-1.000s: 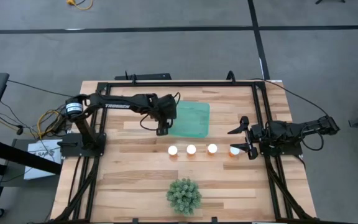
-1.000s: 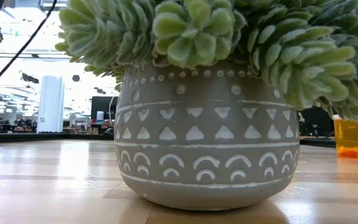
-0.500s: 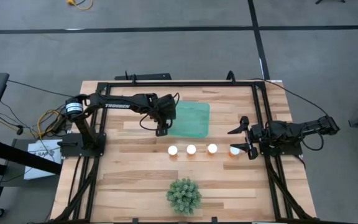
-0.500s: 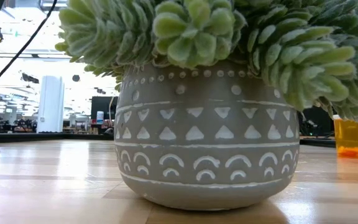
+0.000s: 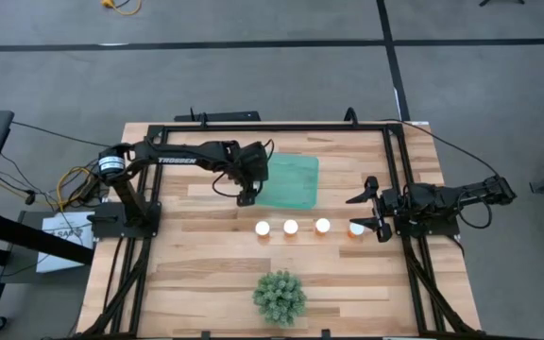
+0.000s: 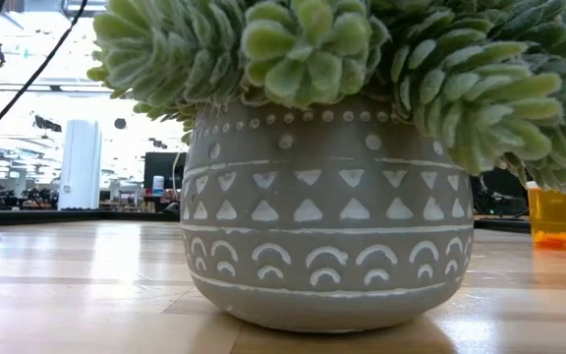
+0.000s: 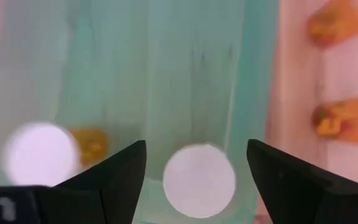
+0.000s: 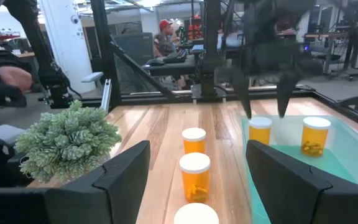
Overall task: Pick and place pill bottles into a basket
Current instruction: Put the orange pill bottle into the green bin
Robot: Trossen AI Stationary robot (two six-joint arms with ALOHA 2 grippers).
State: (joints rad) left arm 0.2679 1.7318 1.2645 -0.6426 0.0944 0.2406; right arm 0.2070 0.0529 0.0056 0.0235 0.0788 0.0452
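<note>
Over the near-left corner of the shallow translucent teal-green rectangular basket (image 5: 288, 181), on the side toward the left arm's base, the left gripper (image 5: 246, 196) is hanging with its dark fingers spread and holding nothing; the wrist view is showing a small amber pill bottle with a round white cap (image 7: 199, 181) standing free in the gap between them, inside the basket wall, and a second capped bottle (image 7: 40, 154) standing beside it in the basket. Four more white-capped amber bottles (image 5: 291, 227) are sitting in a row on the pale wooden plank table (image 5: 206, 274), just beside the basket's near long edge, between it and the spiky green plant in a patterned grey pot (image 5: 280, 296). The right gripper (image 5: 371, 210) is waiting at the basket-far end of that row, fingers splayed wide, well above the last bottle (image 5: 356, 229). Risks, as judged: the left fingers are flanking the released bottle closely, so any sideways drift while lifting is likely to tip it or knock it into its neighbour. The row bottles are standing close together, so a finger coming down on one is liable to topple the next. The right gripper, coming down carelessly, could shove the end bottle over.
</note>
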